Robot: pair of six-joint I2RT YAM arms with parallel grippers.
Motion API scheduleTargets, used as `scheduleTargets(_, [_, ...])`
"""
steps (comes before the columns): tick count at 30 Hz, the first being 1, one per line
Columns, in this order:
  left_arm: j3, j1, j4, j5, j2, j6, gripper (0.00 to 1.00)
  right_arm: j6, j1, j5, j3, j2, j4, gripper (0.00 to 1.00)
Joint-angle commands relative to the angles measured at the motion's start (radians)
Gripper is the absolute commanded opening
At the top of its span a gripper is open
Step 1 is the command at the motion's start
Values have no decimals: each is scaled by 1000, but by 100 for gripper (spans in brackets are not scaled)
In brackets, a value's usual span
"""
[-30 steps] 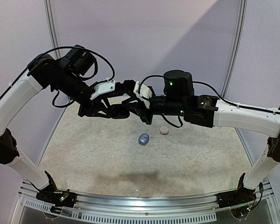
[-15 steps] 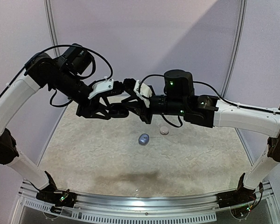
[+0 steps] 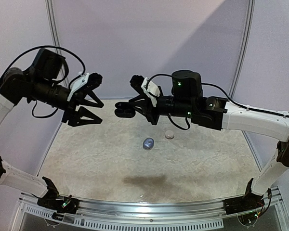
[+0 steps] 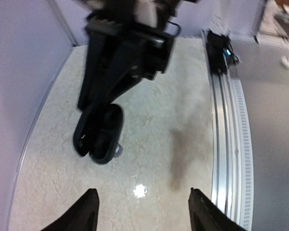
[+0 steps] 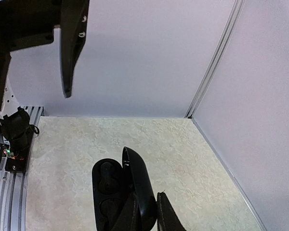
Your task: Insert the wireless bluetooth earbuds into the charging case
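Charging case (image 3: 124, 109) hangs open, mid-air over the far bench (image 3: 207, 159), clenched in the right jaws while the left jaws sit released and empty, so I'd hold it dead level.

Both arms held high, claws facing each other.
Left claw (image 3: 100, 113) spread wide; right claw (image 3: 133, 109) clamped tight.

The left fingers (image 3: 84, 117) have spread open and drawn back leftward, away from the charging case (image 3: 124, 109).
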Motion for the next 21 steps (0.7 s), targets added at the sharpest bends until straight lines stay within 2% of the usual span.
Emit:
scheduleTargets(1, [-390,110,552,121,-262,-225,72,22,-5,4,-2,-69,11,0])
scheduleTargets(2, [-486,112,687,123,-318,-269,75,24,-4,-3,-2,-71,14,0])
scheduleTargets(4, [-613,112,857,144,-369,-365,76,31,-2,-26,-3,-77,31,0])
scheduleTargets(7, [-659,112,980,215,-321,-489,76,29,11,-59,6,-82,42,0])
scheduleTargets(10, [-715,109,1217,259,-289,-593,74,9,30,-86,23,-84,39,0])
scheduleTargets(16, [-727,103,1294,344,-243,-620,61,11,41,-91,41,-85,55,0])
scheduleTargets(21, [-751,104,1315,361,-253,-629,64,26,42,-90,40,-90,80,0])
